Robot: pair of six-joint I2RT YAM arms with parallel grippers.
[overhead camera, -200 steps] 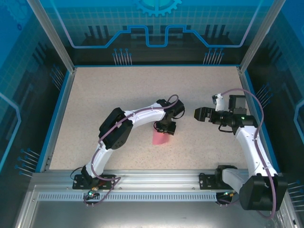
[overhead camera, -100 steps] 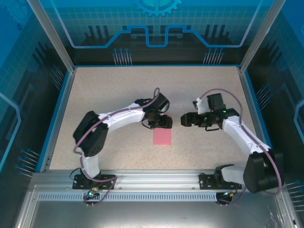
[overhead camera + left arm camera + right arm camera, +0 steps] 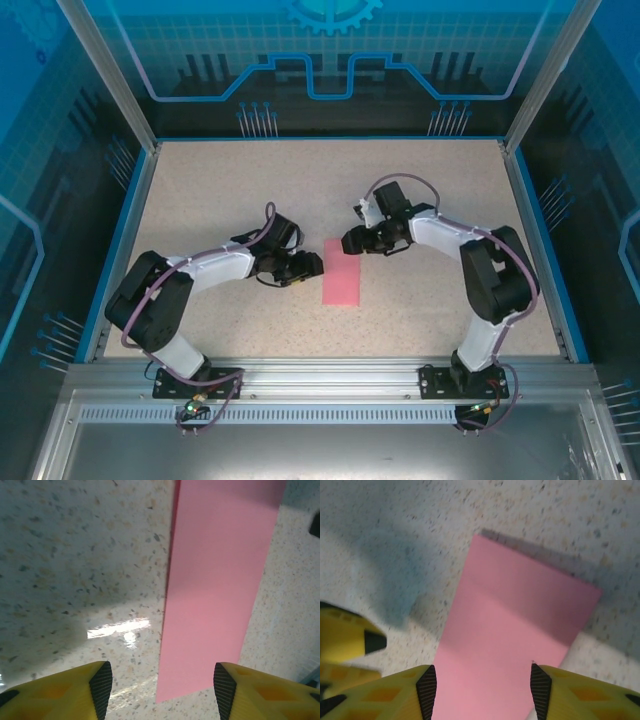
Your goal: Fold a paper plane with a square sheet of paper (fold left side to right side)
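Observation:
The square sheet of paper (image 3: 342, 274) lies flat on the speckled tabletop as a narrow pink rectangle, long side running away from the arm bases. My left gripper (image 3: 314, 266) sits low just left of it, open. In the left wrist view the paper (image 3: 220, 580) runs up between the two black pads (image 3: 102, 686) with nothing pinched. My right gripper (image 3: 348, 241) hovers at the paper's far end, open. In the right wrist view the paper (image 3: 515, 630) lies under and between its fingertips (image 3: 427, 687). The left gripper's yellow finger (image 3: 345, 640) shows at that view's left edge.
The speckled beige tabletop (image 3: 250, 190) is ringed by a blue rim (image 3: 115, 250) and aluminium posts. Both arms bend inward toward the middle, their grippers close together over the paper.
The left gripper has drawn back from over the paper to its left side. The right gripper has swung left to the paper's far end and narrowed. Most of the paper strip now shows.

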